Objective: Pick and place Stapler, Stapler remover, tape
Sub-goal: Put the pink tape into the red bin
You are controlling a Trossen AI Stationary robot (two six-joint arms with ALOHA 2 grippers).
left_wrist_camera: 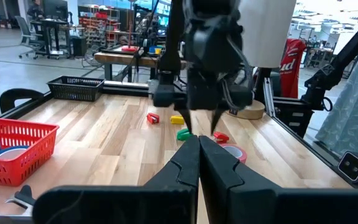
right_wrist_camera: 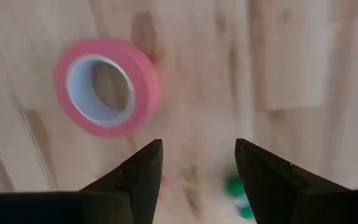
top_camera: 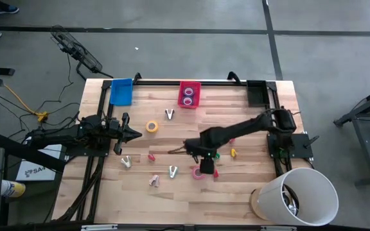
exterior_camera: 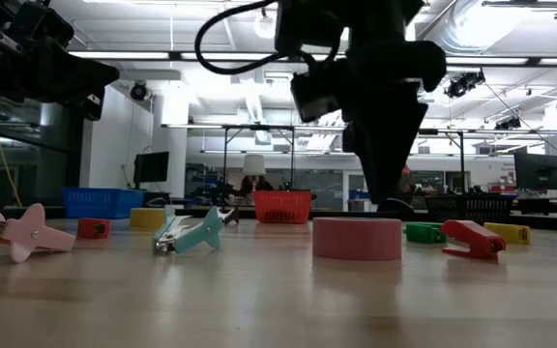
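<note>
On the worktop [top_camera: 249,109], toward the front edge and right of centre, the pink tape roll [right_wrist_camera: 107,86] lies flat, open core facing up, so its axis is vertical and it has no long axis or heading to speak of; looks like it can be taken from any side. Right gripper [right_wrist_camera: 197,163] hangs just above the wood beside the roll, fingers apart with nothing between them, roll off to one side of the gap rather than inside it. My read: it's lining up for a pinch across the wall of the ring, and needs to shift over the roll before closing. Flat pose suits a top-down grab, one finger in the core, one outside. Just beside it sit small solid pieces: a green one and a red one, close enough to get bumped on the approach; a yellow one lies farther off, to the back right. Further out, the yellow tape roll [top_camera: 151,126] lies mid-worktop, also flat, and two blue rolls [top_camera: 188,96] sit inside the red basket [top_camera: 189,85] at the back edge, which I'd guess is the drop target. Blue basket [top_camera: 121,92] is at the back left. Left gripper [left_wrist_camera: 199,149] waits over the left side, fingers together, holding nothing, aimed toward the right arm. White bucket [top_camera: 300,192] stands at the front right corner.
</note>
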